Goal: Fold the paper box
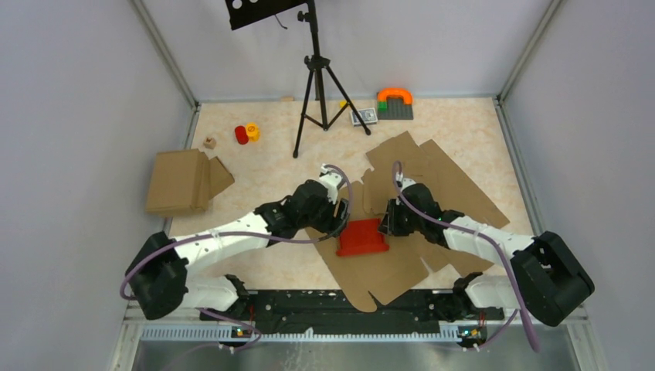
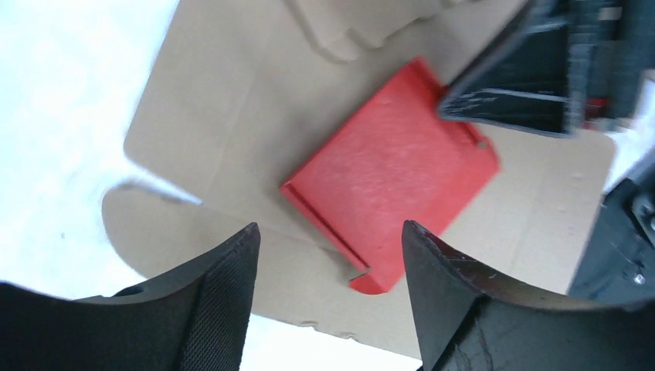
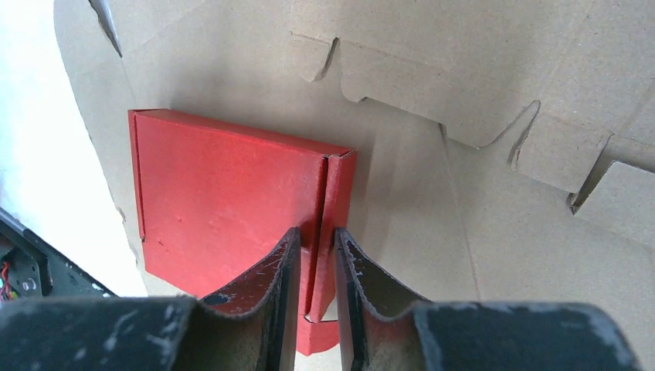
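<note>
Right gripper (image 3: 317,236) fingers — two, black, scuffed — pinch a raised side flap of the one paper box (image 3: 224,193), bright red thin card, flat and squarish, lying on the brown cardboard sheet (image 3: 432,193) with its notched tabs. Over that same sheet the left gripper (image 2: 330,232) hangs with fingers spread wide.

We see pale grey walls (image 1: 93,77) closing in a beige marbled table (image 1: 463,124) on three sides. A black tripod (image 1: 317,66) stands near the back wall. Left of the tripod lies a folded brown box (image 1: 181,182); just right of it, toy bricks (image 1: 395,104). The light is soft and even.
</note>
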